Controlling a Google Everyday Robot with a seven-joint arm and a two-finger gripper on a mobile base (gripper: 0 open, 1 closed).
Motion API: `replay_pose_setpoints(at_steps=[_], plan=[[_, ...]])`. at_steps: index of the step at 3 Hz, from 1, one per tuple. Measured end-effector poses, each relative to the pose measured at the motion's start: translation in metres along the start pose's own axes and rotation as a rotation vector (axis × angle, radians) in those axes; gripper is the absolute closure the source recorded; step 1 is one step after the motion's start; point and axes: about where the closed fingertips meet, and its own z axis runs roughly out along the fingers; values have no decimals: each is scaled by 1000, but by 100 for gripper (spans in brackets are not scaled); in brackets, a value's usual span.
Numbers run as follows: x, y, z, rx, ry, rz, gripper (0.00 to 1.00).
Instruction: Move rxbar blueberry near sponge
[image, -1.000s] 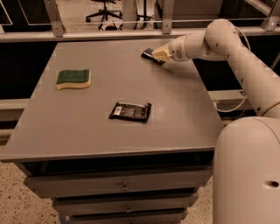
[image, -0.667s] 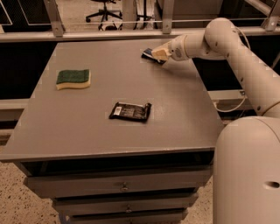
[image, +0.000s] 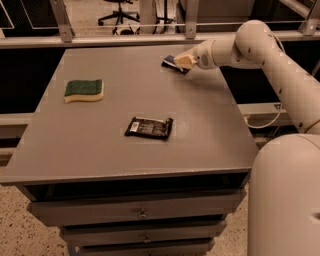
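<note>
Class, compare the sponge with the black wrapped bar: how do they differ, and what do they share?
The sponge is green over yellow; the black bar is mostly black. The sponge is thicker with wavy edges; the black bar is flat and straight-sided. The sponge sits at the left, the black bar near the middle. Both lie flat, untouched; the gripper is farther back, at the blue bar.

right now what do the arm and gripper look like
The arm is smooth off-white, made of rounded tubular links with a bulbous joint and small dark dots along one link. The gripper, at the far right of the table by the rxbar blueberry, is cream-coloured.
</note>
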Motion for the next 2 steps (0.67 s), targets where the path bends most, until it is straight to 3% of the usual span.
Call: replay_pose_setpoints(at_steps=[2], plan=[[4, -21, 12, 12, -6, 39, 0]])
